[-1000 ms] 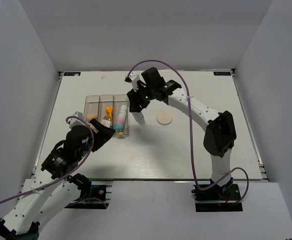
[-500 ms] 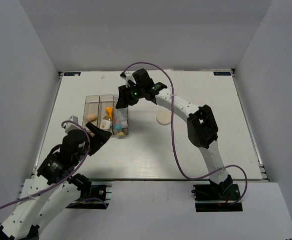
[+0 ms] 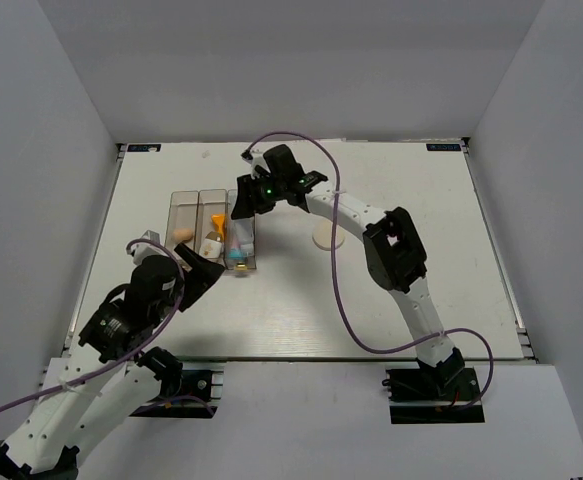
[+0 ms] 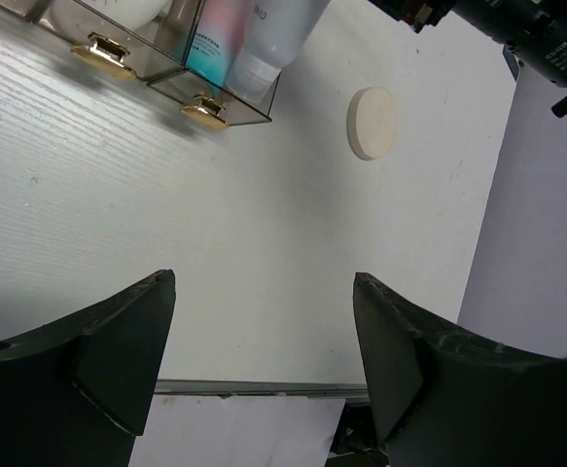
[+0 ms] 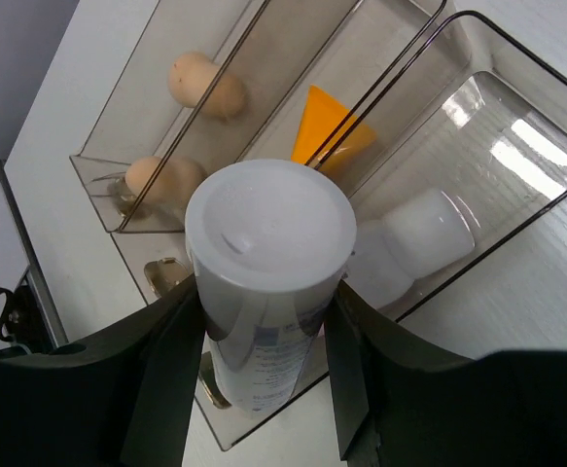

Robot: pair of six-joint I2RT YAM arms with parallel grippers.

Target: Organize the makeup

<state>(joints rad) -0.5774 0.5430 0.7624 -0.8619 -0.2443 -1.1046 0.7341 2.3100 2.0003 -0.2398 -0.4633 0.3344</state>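
My right gripper [image 5: 264, 381] [image 3: 242, 203] is shut on a white tube [image 5: 268, 282], held cap-down over the rightmost clear box [image 5: 516, 209]. A pink-and-blue tube [image 5: 414, 238] lies inside that box. The middle box holds the orange tube [image 5: 327, 126] [image 3: 217, 217]. Two beige sponges [image 5: 205, 83] [image 5: 161, 180] sit in the left box. On the table right of the boxes lies the round cream puff [image 4: 372, 123] [image 3: 324, 237], partly behind the right arm in the top view. My left gripper [image 4: 264, 282] [image 3: 204, 276] hangs open and empty near the boxes' front ends.
The three clear boxes [image 3: 212, 196] stand side by side left of the table's centre, with gold knobs [image 4: 203, 107] on their near ends. The right arm's purple cable [image 3: 343, 290] loops over the table's middle. The table's front edge [image 4: 254, 387] lies just beyond my left fingers.
The right gripper has carried the white tube leftwards from beside the boxes to above the rightmost box. The left arm has shifted only slightly.
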